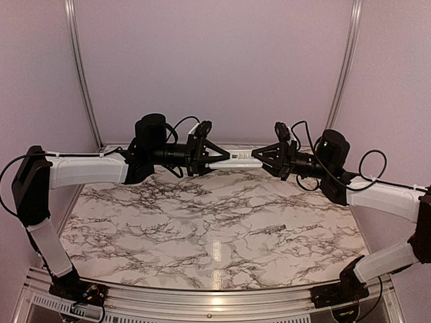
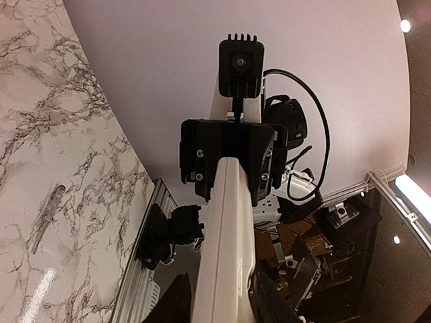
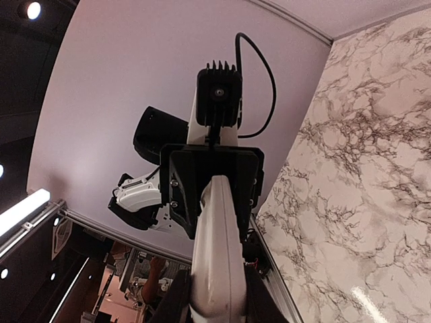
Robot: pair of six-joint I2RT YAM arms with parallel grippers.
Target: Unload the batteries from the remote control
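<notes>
The white remote control (image 1: 236, 159) hangs level above the back of the marble table (image 1: 168, 222), held at both ends. My left gripper (image 1: 214, 160) is shut on its left end and my right gripper (image 1: 259, 158) is shut on its right end. In the left wrist view the remote (image 2: 229, 229) runs from my left gripper (image 2: 222, 306) up to the right gripper (image 2: 229, 158). In the right wrist view the remote (image 3: 219, 249) runs from my right gripper (image 3: 217, 306) to the left gripper (image 3: 212, 182). The batteries are not in view, and no recess shows.
A thin grey pen-like stick (image 1: 273, 230) lies on the table right of centre; it also shows in the left wrist view (image 2: 46, 215). Pale walls close the back and sides. The arm bases stand on the metal rail (image 1: 215, 306) at the near edge.
</notes>
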